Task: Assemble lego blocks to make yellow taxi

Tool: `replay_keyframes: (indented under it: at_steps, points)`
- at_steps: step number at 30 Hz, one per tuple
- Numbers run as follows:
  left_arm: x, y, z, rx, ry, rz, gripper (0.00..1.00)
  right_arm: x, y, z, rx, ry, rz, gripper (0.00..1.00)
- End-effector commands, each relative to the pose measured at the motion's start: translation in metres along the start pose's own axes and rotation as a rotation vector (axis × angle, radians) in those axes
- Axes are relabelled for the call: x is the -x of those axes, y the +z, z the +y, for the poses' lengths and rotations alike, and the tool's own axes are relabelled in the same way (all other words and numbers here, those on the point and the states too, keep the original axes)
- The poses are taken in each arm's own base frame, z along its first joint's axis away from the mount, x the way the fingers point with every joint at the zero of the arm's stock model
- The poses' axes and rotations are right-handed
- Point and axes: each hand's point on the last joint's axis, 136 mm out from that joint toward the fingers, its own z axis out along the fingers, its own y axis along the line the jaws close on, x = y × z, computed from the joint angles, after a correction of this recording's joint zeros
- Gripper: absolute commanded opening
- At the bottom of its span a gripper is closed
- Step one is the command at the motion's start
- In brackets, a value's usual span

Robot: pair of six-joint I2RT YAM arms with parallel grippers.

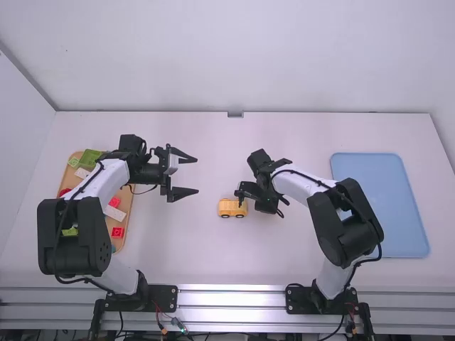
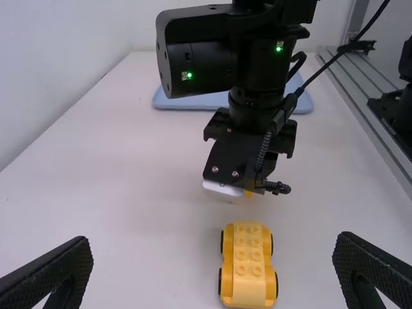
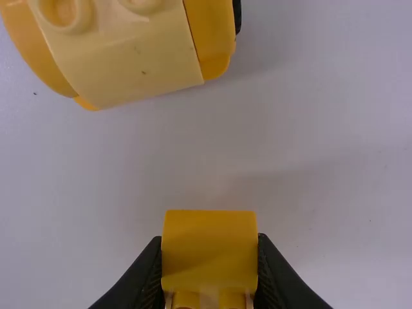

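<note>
Yellow block (image 3: 209,248), nearest the right wrist camera, is clamped between the fingers of the right claw (image 1: 241,193). Left claw (image 1: 196,175) stands wide open, holding nothing. Yellow wheeled base (image 2: 248,264) rests studs up on the white surface (image 1: 178,249), near the held block but apart from it.

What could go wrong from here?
The small yellow block is pinched at its sides by the right gripper, so it might tilt or slip when pushed down. The yellow car stands on wheels, unheld by the open left gripper, so it could roll away when pressed.
</note>
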Motion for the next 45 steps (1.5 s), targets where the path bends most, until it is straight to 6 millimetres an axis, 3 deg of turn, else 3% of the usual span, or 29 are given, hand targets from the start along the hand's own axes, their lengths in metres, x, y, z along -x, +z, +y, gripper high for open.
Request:
replay_keyframes:
  at_steps: [1, 3, 4, 5, 6, 7, 8, 9, 13, 17, 22, 27, 33, 37, 45]
  points:
    - [0.011, -0.002, 0.0, 0.001, 0.021, -0.04, 0.99, 0.002, 0.001, 0.002, 0.018, 0.003, -0.005, 0.2]
    - [0.011, -0.002, 0.0, 0.001, 0.016, -0.037, 0.99, 0.001, 0.001, 0.003, 0.022, 0.003, -0.001, 0.24]
    - [0.011, -0.002, 0.0, 0.001, 0.015, -0.038, 0.99, 0.0, 0.001, 0.003, 0.022, 0.003, 0.002, 0.34]
    - [0.011, -0.002, 0.0, 0.001, 0.015, -0.037, 0.99, 0.0, 0.001, 0.003, 0.021, 0.003, 0.003, 0.36]
    - [0.011, -0.002, 0.0, 0.001, 0.014, -0.037, 0.99, 0.0, 0.001, 0.003, 0.021, 0.002, 0.003, 0.44]
    - [0.011, -0.002, 0.0, 0.001, 0.014, -0.037, 0.99, 0.0, 0.001, 0.002, 0.021, 0.003, 0.003, 0.58]
    - [0.011, -0.002, 0.0, 0.001, 0.015, -0.037, 0.99, 0.0, 0.001, 0.002, 0.02, 0.003, 0.003, 0.96]
    - [0.011, -0.002, 0.0, 0.001, 0.015, -0.037, 0.99, -0.001, 0.001, 0.001, 0.013, 0.004, 0.006, 0.99]
    - [0.011, -0.002, 0.001, 0.002, 0.016, -0.036, 0.99, 0.002, -0.002, -0.002, 0.004, 0.002, -0.001, 0.99]
    - [0.011, -0.002, 0.003, 0.007, 0.039, -0.033, 0.99, 0.012, -0.019, -0.006, -0.011, 0.0, -0.051, 0.99]
    - [-0.002, 0.001, 0.003, 0.01, 0.004, 0.034, 0.99, 0.025, -0.063, 0.002, 0.022, -0.023, -0.292, 0.99]
    - [-0.019, 0.02, -0.01, -0.039, 0.097, 0.069, 0.99, 0.027, -0.082, 0.011, 0.028, -0.062, -0.556, 0.98]
    - [-0.045, 0.053, -0.04, -0.106, 0.214, 0.08, 0.99, 0.015, -0.06, 0.016, 0.012, 0.002, -0.756, 0.99]
    - [-0.06, 0.066, -0.043, -0.088, 0.168, 0.117, 0.99, 0.007, -0.046, 0.015, -0.007, 0.03, -0.851, 0.99]
    - [-0.062, 0.072, -0.061, -0.106, 0.18, 0.036, 0.99, -0.008, -0.017, 0.011, -0.012, 0.078, -0.931, 0.98]
